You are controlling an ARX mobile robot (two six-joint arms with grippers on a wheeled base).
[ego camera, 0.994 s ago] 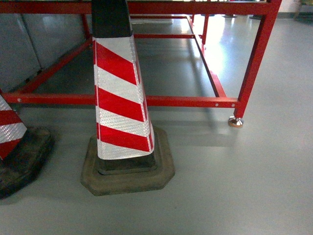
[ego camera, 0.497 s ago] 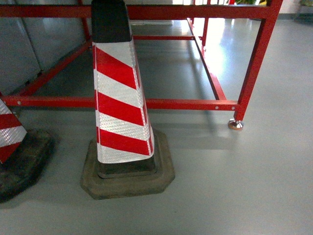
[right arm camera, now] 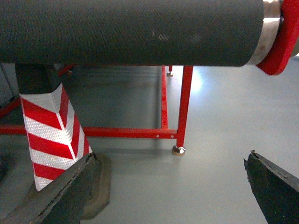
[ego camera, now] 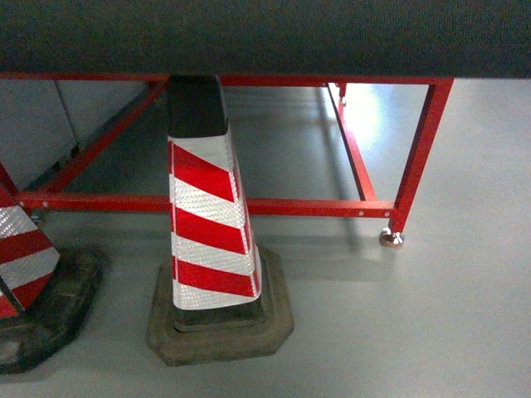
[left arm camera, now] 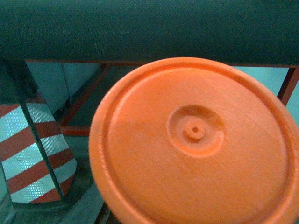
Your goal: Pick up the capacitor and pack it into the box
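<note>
A red-and-white striped reflective traffic cone with a black top point(ego camera: 209, 224) stands upright on its dark octagonal rubber base point(ego camera: 221, 327) on the smooth grey floor point(ego camera: 415, 332). All places here are given relative to this cone. Directly behind it runs the low horizontal bar of a red metal frame point(ego camera: 315, 206); the frame's upright leg point(ego camera: 419, 157) stands to the right of the cone and ends in a round silver foot point(ego camera: 391, 239) on the floor. To the left of the cone, at the edge of the head view, a 2nd striped cone point(ego camera: 23, 257) sits on its own worn black base. Above the cone, a dark grey textured band point(ego camera: 265, 37) spans the whole top of the head view.

In the right wrist view the right hand point(right arm camera: 170, 196) is open: its 2 dark fingers point(right arm camera: 60, 193) stand far apart, 1 low in front of the cone's base, the other well to the right, with nothing between them. A grey roller with a red end cap point(right arm camera: 275, 42) lies across above the cone.

In the left wrist view a large round orange plastic disc point(left arm camera: 194, 142) fills the frame to the right of the cone; the left hand itself is hidden, but it is holding the disc.

The orange disc is the capacitor; the box does not appear in any view.
</note>
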